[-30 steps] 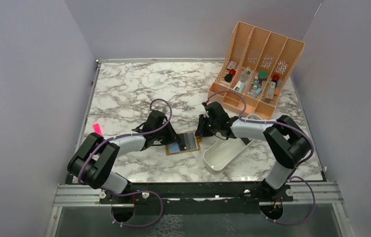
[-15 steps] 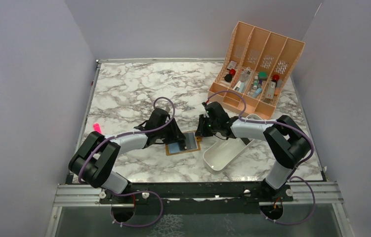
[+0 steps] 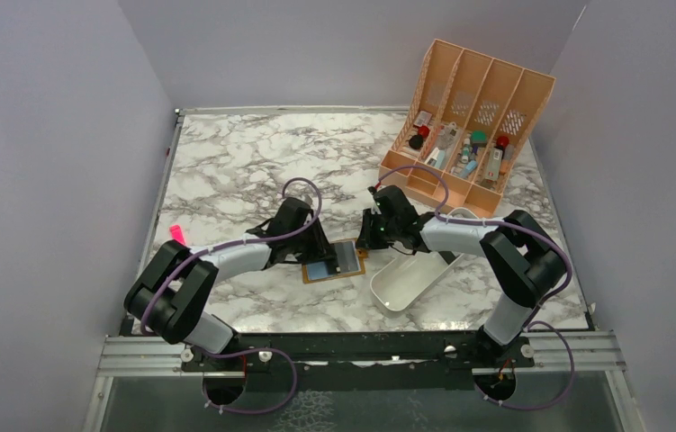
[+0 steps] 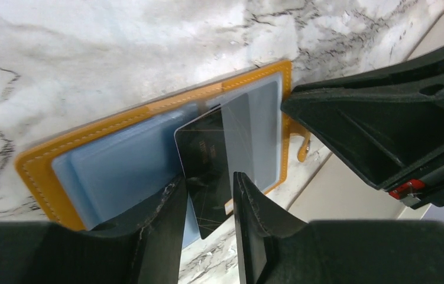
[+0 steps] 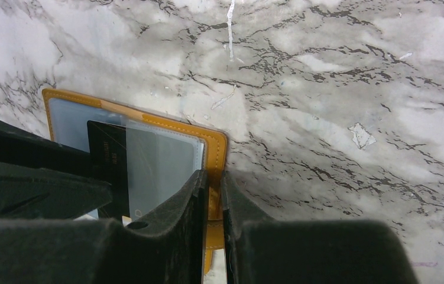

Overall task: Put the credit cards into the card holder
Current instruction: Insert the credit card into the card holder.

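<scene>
Between my two sets of jaws, on the marble table [image 3: 226, 171], lies the card holder [image 4: 119, 165], opened flat with its inner side up. My right jaws are nearly together and pinch its stitched orange border at the far corner, pinning it down. My left jaws come in from the opposite side, and a credit card [image 4: 204, 160] fills the narrow gap between their fingers. I cannot tell whether they grip it or only straddle it.

I judge the holder to be soft and light, a leather-like skin that would slide or fold if pushed, so a hold on the hem opposite the pushing side suits it. It is mustard-orange with pale stitching and blue-grey inner panels. A clear sleeve [image 4: 261, 130] sits on the half nearer the right jaws.

The card looks thin, stiff, light and slick. I would take it by its long edges near the exposed end, lightly, because a hard squeeze could bow it or make it shoot out. It is dark with faint lettering. Its leading part is under the clear sleeve, and its trailing end sits between the left jaws.

Smallest is the strap [image 4: 304, 148], curling out beside the right jaws.
</scene>
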{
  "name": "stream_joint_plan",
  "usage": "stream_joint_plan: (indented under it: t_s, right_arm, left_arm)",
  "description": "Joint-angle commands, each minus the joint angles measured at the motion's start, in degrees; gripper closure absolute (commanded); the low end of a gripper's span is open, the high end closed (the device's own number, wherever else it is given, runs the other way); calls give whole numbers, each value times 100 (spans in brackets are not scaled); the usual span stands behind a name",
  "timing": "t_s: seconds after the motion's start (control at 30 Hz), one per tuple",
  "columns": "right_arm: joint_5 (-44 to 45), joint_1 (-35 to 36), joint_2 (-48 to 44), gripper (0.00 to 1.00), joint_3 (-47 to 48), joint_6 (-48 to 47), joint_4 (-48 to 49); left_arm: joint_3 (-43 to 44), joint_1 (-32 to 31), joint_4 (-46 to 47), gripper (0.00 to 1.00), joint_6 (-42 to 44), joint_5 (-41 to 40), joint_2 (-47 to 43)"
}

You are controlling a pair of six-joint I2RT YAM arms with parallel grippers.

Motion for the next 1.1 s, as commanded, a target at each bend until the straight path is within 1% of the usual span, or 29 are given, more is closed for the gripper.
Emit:
stream_joint_plan:
  t_s: [0.0,0.17,0.3,0.53,0.73,0.9,0.97,1.07]
  right_arm:
    - [20,35,-62,82,-155,35,-279]
    - [-16,40,-32,82,-151,69,-242]
    - [-97,39,-58,83,-211,178,-151]
    - [-192,40,-78,83,-175,393,-40]
    - [248,36,-140,85,-328,846,274]
    - [477,40,-43,85,-398,1439,632]
    - [483,39,-54,82,-386,1499,637]
    - [526,36,-170,76,-290,1259,354]
  left_arm:
    - [275,-241,-323,59,133,-194,63]
    - [394,-348,-329,54,57,-191,137]
    - [520,-346,-362,48,69,-194,143]
    - [817,-303,-470,48,227,-324,595]
    - [987,-271,-247,49,262,-227,1010]
    - [1611,-160,-697,49,587,-298,1247]
    - [1741,-121,-847,49,679,-328,1252]
    - [1699,-93,-1003,49,753,-405,1071]
